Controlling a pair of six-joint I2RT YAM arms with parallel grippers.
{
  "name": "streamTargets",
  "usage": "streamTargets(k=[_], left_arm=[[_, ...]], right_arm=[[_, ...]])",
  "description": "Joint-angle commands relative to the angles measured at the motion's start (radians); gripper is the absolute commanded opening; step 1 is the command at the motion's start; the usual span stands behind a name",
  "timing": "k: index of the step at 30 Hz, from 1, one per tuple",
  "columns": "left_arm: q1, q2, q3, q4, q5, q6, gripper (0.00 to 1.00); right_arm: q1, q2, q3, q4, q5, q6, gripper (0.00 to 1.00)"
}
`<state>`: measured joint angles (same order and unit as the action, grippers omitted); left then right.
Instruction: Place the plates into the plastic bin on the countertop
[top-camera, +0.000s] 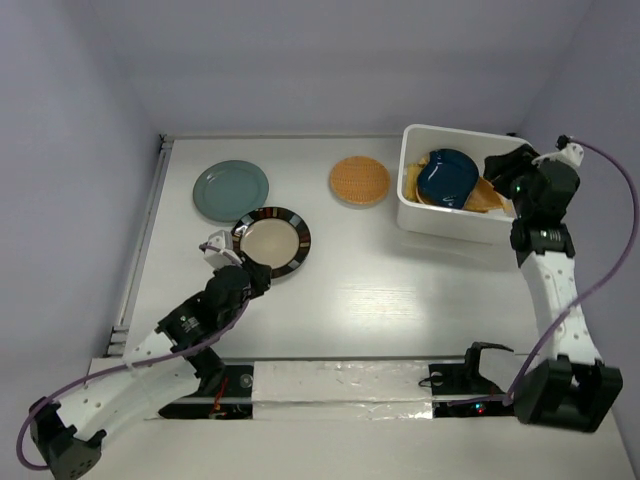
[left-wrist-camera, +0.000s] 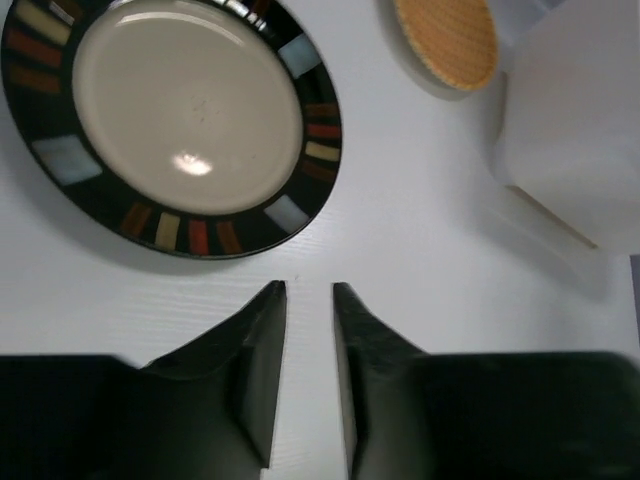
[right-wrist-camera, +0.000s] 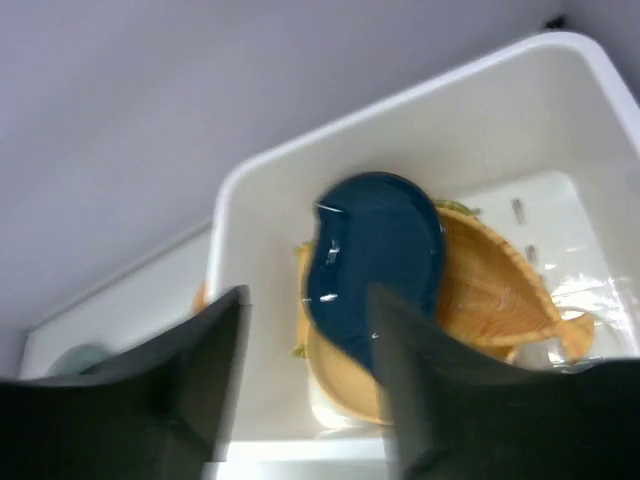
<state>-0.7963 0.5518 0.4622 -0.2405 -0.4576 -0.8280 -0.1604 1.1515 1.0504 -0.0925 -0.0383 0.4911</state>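
Note:
The white plastic bin (top-camera: 421, 212) stands at the back right and holds a dark blue plate (top-camera: 447, 177) on orange woven-look plates (top-camera: 487, 197). In the right wrist view the blue plate (right-wrist-camera: 375, 255) lies on a fish-shaped woven plate (right-wrist-camera: 495, 290). My right gripper (top-camera: 503, 170) hovers open and empty above the bin's right end. A dark-rimmed cream plate (top-camera: 271, 243), a teal plate (top-camera: 231, 189) and a round orange woven plate (top-camera: 360, 181) lie on the countertop (top-camera: 400, 290). My left gripper (left-wrist-camera: 309, 289) is slightly open and empty, just in front of the cream plate (left-wrist-camera: 175, 120).
Pale lilac walls (top-camera: 70, 150) border the countertop on the left, back and right. A metal rail (top-camera: 140, 240) runs along the left edge. The round woven plate (left-wrist-camera: 446, 40) and the bin's corner (left-wrist-camera: 580, 140) also show in the left wrist view.

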Motion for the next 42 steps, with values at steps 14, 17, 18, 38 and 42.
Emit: streamTargets(k=[14,17,18,38,42], left_arm=[[0.34,0.088,-0.164,0.111,0.092,-0.16,0.58],[0.446,0.137,-0.189,0.17,0.178,-0.145,0.64],[0.469,0.152,-0.197,0.191,0.222,-0.142,0.65],[0.543,0.479,-0.247,0.639,0.318,-0.211,0.43],[0.543,0.511,-0.241,0.678,0.33,-0.214,0.4]], right_arm=[[0.386,-0.441,-0.545,0.373,-0.295,0.208,0.15],[0.432,-0.464,-0.602,0.407,-0.307,0.227,0.27],[0.446,-0.467,-0.624,0.408,-0.317,0.221,0.29],[0.455,-0.434,-0.693,0.478,-0.403,0.179,0.32],[0.455,-0.438,-0.682,0.479,-0.405,0.191,0.32]])
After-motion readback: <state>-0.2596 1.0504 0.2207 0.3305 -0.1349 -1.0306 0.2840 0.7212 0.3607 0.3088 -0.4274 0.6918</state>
